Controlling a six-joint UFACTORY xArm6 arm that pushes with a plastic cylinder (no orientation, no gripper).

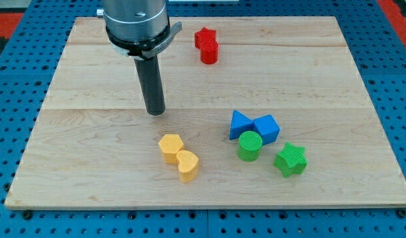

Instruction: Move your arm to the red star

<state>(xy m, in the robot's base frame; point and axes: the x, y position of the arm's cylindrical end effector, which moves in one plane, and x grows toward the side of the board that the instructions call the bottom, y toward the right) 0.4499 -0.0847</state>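
The red star point(204, 37) lies near the view's top, right of centre, touching a red cylinder point(209, 52) just below it. My tip point(155, 112) rests on the wooden board point(84, 165), left of and well below the red star. No block touches the tip.
A yellow hexagon point(170, 147) and a yellow heart point(188, 164) sit below the tip. At the view's right lie a blue triangle point(240, 123), a blue cube point(266, 128), a green cylinder point(249, 145) and a green star point(290, 159).
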